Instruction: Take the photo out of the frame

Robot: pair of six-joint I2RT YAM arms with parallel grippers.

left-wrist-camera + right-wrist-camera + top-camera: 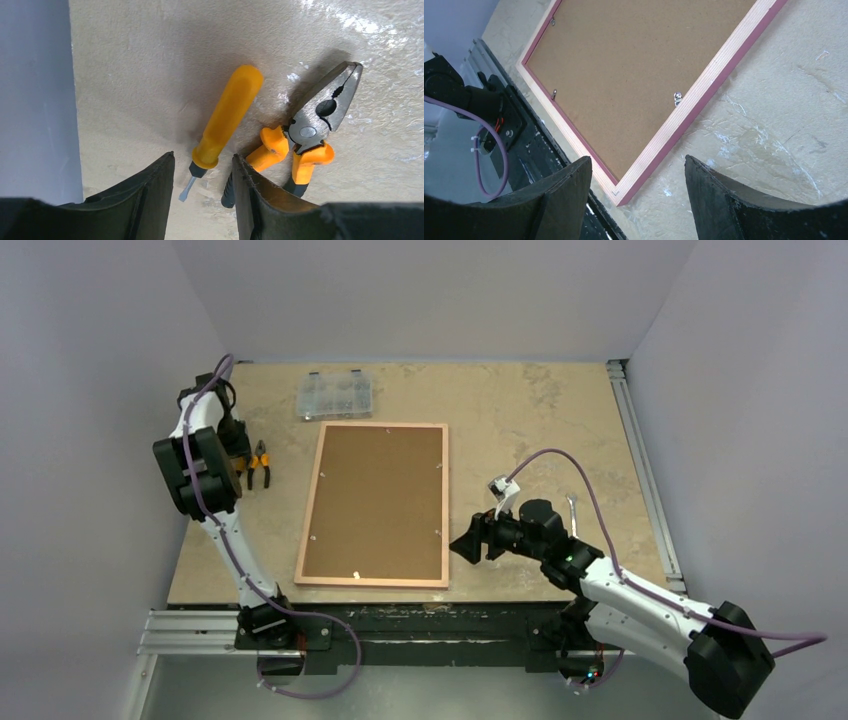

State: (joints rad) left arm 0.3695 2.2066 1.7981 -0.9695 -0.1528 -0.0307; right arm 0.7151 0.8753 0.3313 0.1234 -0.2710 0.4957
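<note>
The pink frame [446, 502] lies face down in the middle of the table, its pale wood rear edge [704, 90] up and the brown backing board [375, 500] inside it. The photo is hidden under the board. A small metal tab [677, 98] sits on the frame's right rail. My right gripper [462, 545] is open and empty, just right of the frame's near right corner [620, 192]. My left gripper [202, 165] is open and empty at the far left, over the handle of an orange screwdriver [225, 120].
Orange-handled pliers [310, 132] lie beside the screwdriver, also in the top view [259, 463]. A clear plastic compartment box [335, 396] stands behind the frame. The table's black front rail [524, 135] runs close to the frame's near edge.
</note>
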